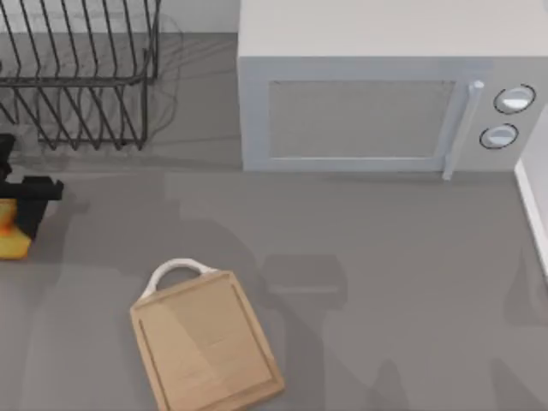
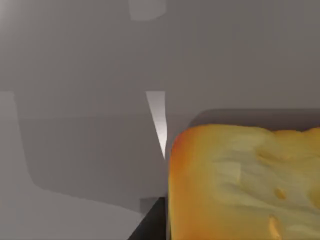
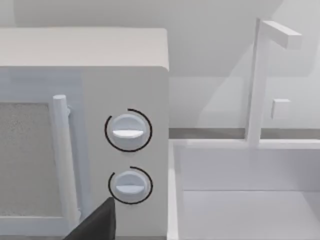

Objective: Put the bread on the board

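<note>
The bread [image 1: 10, 238], a golden-yellow chunk with orange-brown patches, lies at the table's far left edge in the top view. My left gripper [image 1: 20, 216] is right over it, its black body reaching in from the left. In the left wrist view the bread [image 2: 245, 185] is very close, with a dark part of the gripper against its side. The tan board [image 1: 205, 342] with a white loop handle [image 1: 178, 269] lies at the front, left of centre, well apart from the bread. A dark part of my right gripper [image 3: 95, 225] appears in the right wrist view, facing the microwave's knobs.
A wire dish rack [image 1: 81, 73] stands at the back left, just behind the left arm. A grey microwave [image 1: 377, 94] fills the back centre and right. A white sink basin [image 3: 245, 190] with a faucet sits at the right edge.
</note>
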Available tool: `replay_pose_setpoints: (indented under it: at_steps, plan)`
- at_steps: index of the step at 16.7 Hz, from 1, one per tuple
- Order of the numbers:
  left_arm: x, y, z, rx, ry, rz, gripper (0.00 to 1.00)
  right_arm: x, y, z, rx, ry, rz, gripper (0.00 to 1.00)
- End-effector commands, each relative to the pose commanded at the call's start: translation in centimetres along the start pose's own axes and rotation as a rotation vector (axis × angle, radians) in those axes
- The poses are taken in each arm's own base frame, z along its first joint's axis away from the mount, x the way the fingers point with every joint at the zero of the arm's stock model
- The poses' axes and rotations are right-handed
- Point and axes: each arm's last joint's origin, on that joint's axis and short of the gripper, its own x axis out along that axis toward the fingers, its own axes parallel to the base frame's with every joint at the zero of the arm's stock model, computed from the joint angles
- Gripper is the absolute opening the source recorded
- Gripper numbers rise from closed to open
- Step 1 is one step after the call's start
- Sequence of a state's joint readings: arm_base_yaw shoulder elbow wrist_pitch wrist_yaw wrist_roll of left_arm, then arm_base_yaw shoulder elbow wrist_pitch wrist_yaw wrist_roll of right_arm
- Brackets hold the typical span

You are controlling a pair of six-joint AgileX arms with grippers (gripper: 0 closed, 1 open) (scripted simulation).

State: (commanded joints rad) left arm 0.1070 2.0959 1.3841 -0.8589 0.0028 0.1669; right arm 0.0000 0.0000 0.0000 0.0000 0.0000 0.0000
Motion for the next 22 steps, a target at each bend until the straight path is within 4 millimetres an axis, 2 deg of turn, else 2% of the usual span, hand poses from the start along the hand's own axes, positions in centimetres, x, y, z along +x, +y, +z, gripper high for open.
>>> replay_pose_setpoints:
  at_steps: [8, 11, 15, 17, 22]
  plan:
    - [-0.6, 0.0, 0.2, 0.002, -0.006, 0.000, 0.00, 0.0, 0.0, 0.0, 0.000, 0.000, 0.000, 1.00]
    - [-3.3, -0.1, 0.6, 0.009, -0.006, 0.000, 0.00, 0.0, 0.0, 0.0, 0.000, 0.000, 0.000, 1.00]
    - [-8.1, -0.1, 0.3, 0.007, 0.015, -0.004, 0.00, 0.0, 0.0, 0.0, 0.000, 0.000, 0.000, 1.00]
    - [-9.8, -0.1, 0.1, 0.004, 0.001, -0.001, 0.00, 0.0, 0.0, 0.0, 0.000, 0.000, 0.000, 1.00]
    - [-9.9, -0.1, 0.1, 0.004, 0.001, -0.001, 0.00, 0.0, 0.0, 0.0, 0.000, 0.000, 0.000, 1.00]
